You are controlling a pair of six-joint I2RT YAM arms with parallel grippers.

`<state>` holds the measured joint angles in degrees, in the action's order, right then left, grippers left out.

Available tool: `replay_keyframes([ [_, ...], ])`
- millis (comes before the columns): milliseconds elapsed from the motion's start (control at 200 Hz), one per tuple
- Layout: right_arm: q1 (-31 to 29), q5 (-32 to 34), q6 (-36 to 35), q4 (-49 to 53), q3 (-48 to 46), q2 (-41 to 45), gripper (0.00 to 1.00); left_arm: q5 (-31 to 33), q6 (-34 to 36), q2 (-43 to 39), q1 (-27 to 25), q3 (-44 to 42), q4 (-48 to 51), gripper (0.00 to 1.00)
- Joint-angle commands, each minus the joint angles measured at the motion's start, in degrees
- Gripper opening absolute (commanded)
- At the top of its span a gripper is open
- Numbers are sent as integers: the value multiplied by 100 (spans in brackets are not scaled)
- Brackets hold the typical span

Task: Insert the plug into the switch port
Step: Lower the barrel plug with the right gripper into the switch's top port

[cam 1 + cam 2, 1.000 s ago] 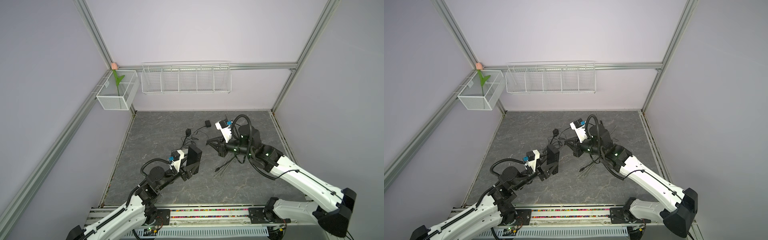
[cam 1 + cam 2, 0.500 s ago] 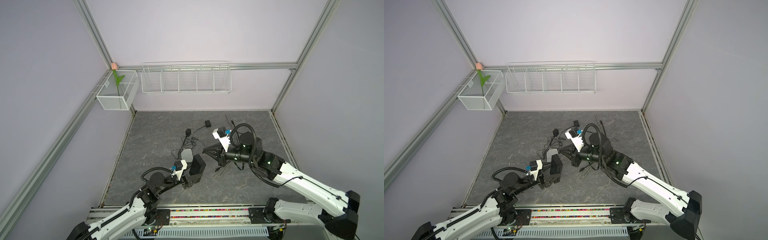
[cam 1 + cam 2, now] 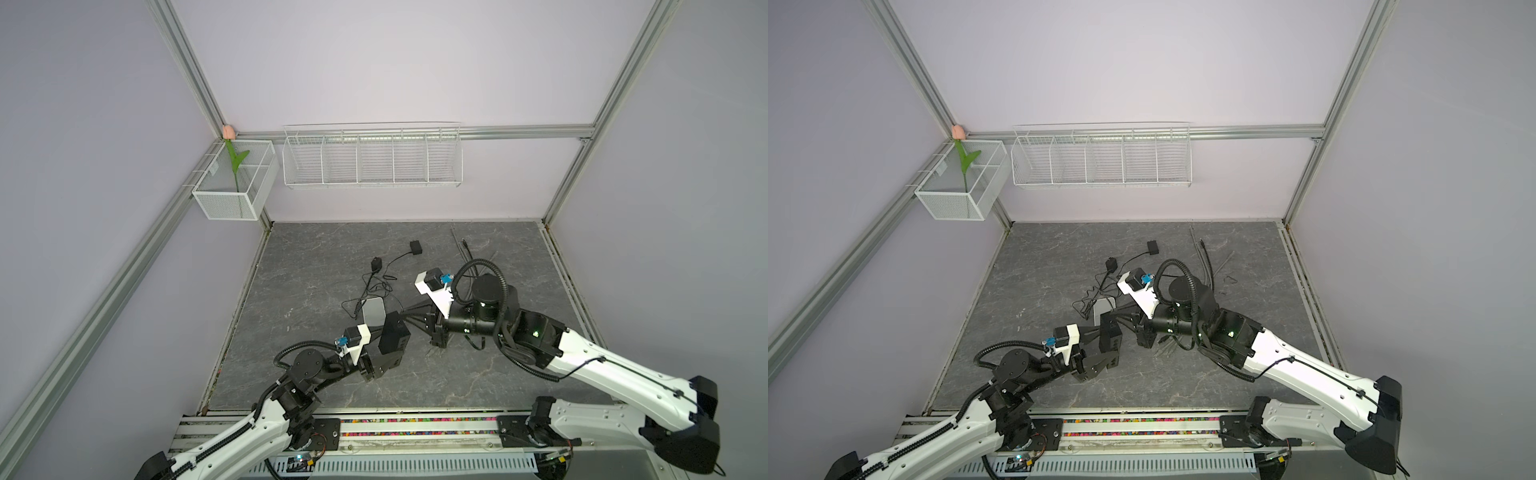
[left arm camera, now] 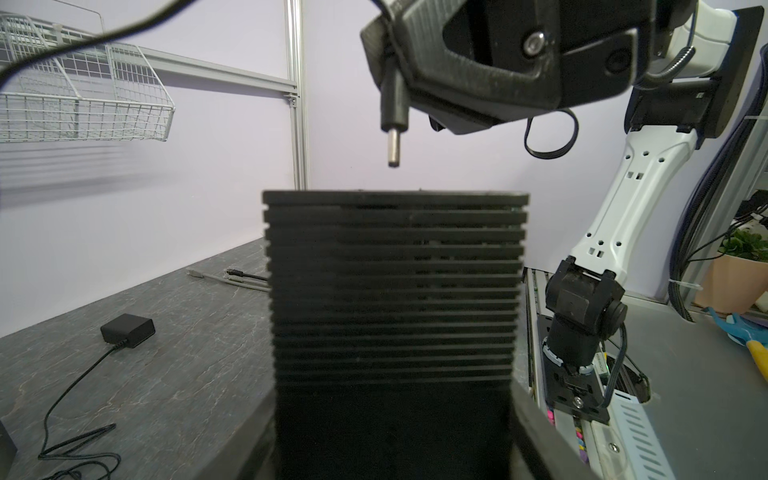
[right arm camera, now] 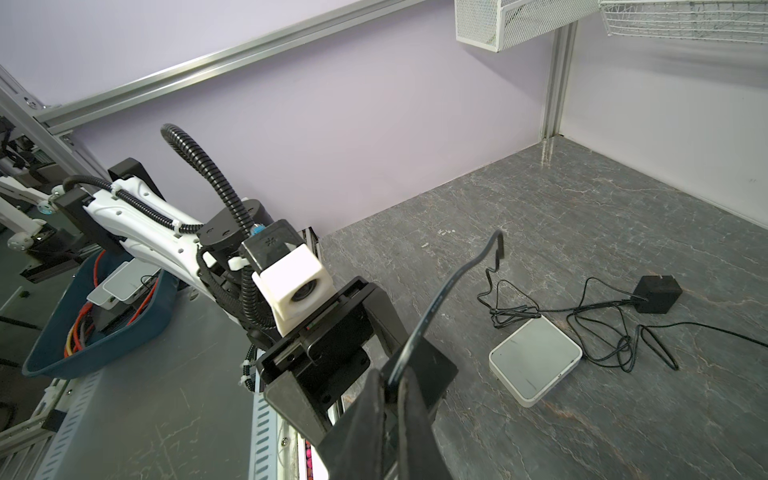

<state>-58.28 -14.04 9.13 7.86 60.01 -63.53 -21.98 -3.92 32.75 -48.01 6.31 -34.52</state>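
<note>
My left gripper (image 3: 384, 355) (image 3: 1100, 357) (image 4: 392, 449) is shut on the switch (image 3: 394, 336) (image 3: 1111, 335) (image 4: 395, 291), a black ribbed box held clear of the table. The switch port is hidden. My right gripper (image 3: 417, 322) (image 3: 1130, 323) (image 5: 390, 399) is shut on the plug (image 4: 392, 124), a black barrel plug with a metal tip. In the left wrist view the tip hangs a short way from the switch's far edge, not touching it. In the right wrist view the plug is hidden between the fingers; only its black cable (image 5: 440, 303) runs out.
A white flat box (image 3: 372, 318) (image 5: 536, 359) lies on the grey table just behind the switch, among thin black cords. Two black adapters (image 3: 416, 248) (image 3: 376, 263) lie further back. Loose cables (image 3: 465, 249) lie at the back right. Wire baskets (image 3: 372, 160) hang on the wall.
Both arms have come toward the table's front. The left gripper carried the switch down and forward, toward the table's front; the right gripper followed with the plug and now stands close beside the switch.
</note>
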Motion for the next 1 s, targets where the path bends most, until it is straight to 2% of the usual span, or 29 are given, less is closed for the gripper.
replay_keyframes([
  [0, -69, 186, -181, 73, -121, 139, 6, -27, 129, -132, -26, 0, -84, 0],
  [995, -366, 509, -247, 295, -288, 236, 7, 203, 121, -411, -29, 63, 311, 0],
])
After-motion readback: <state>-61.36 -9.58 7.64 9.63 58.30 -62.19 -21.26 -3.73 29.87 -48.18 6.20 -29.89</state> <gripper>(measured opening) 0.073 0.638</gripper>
